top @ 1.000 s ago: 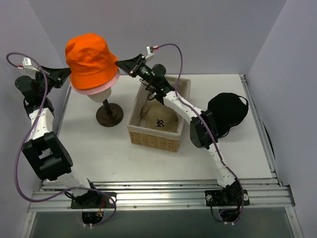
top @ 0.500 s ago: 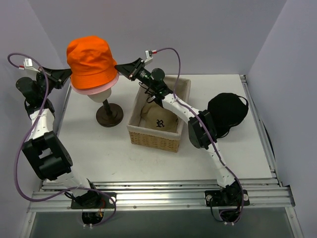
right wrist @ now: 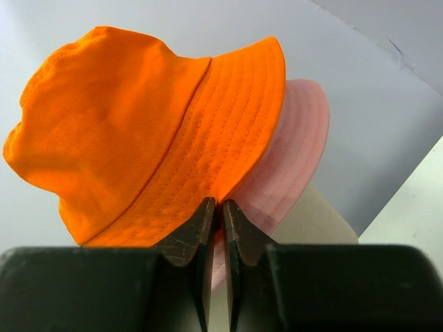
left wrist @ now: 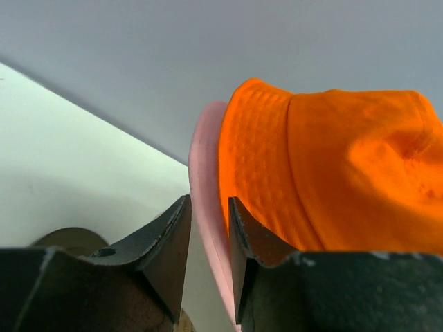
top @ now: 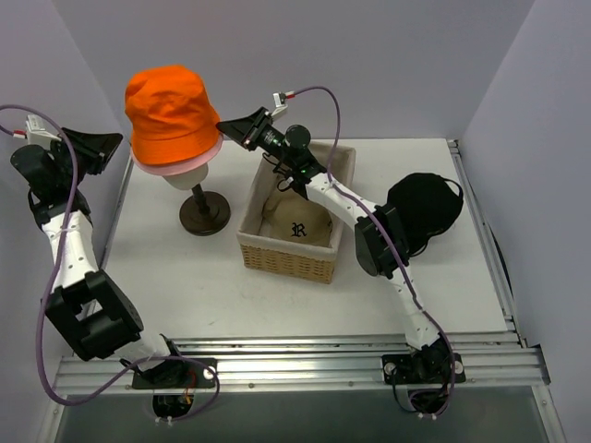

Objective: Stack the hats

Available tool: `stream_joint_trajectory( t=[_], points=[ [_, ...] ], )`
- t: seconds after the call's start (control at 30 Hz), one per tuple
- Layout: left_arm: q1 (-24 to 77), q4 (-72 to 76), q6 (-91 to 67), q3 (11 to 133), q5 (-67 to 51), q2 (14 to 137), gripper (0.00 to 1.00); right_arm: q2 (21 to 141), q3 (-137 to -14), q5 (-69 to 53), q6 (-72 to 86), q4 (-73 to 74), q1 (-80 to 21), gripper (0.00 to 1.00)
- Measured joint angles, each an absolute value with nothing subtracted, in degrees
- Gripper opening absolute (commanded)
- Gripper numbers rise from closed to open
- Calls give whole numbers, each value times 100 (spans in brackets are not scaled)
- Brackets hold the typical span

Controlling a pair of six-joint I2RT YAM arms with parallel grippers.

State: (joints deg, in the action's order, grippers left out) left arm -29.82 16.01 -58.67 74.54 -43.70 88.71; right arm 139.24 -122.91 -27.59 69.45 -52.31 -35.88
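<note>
The bright orange bucket hat (top: 171, 106) sits on top of the pale pink bucket hat (top: 148, 169), both on the cream mannequin head. My right gripper (top: 224, 126) is shut on the orange hat's right brim (right wrist: 220, 204); the orange hat (right wrist: 138, 131) and the pink brim (right wrist: 291, 152) fill its view. My left gripper (top: 113, 143) is slightly open and empty, just left of the brims (left wrist: 209, 204); the pink brim (left wrist: 204, 159) shows beyond its gap. The tan cap (top: 297, 226) lies in the basket. The black cap (top: 423, 210) lies on the table to the right.
The mannequin head (top: 185, 178) stands on a dark stand with a round base (top: 204, 215) at the back left. The woven basket (top: 286, 260) stands mid-table beside it. Grey walls close in at the back and both sides.
My left gripper has let go of the hat's left brim and drawn back to the left. My right gripper has stayed at the right brim.
</note>
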Motion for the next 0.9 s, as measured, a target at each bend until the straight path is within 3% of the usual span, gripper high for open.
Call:
stream_joint_trajectory(
  t=[0.23, 0.37, 0.57, 0.83, 0.9],
  points=[
    [-2961, -84, -4595, 7601, -3489, 7620, 43, 13915, -12073, -2840, 6890, -5078, -3588, 12],
    [-2394, -733, -3828, 7666, -2877, 6930, 49, 13915, -12073, -2853, 6851, -4963, -3588, 12],
    [-1260, -1240, -2989, 7714, -2279, 6414, 57, 13898, -12036, -2858, 6812, -4910, -3588, 13],
    [-648, -1352, -1566, 7448, -1614, 5907, 57, 13614, -11432, -2882, 6770, -5009, -3579, 16],
    [-565, -1302, -908, 7255, -1568, 5721, 65, 13509, -11198, -2897, 6768, -5068, -3573, 16]
  ],
)
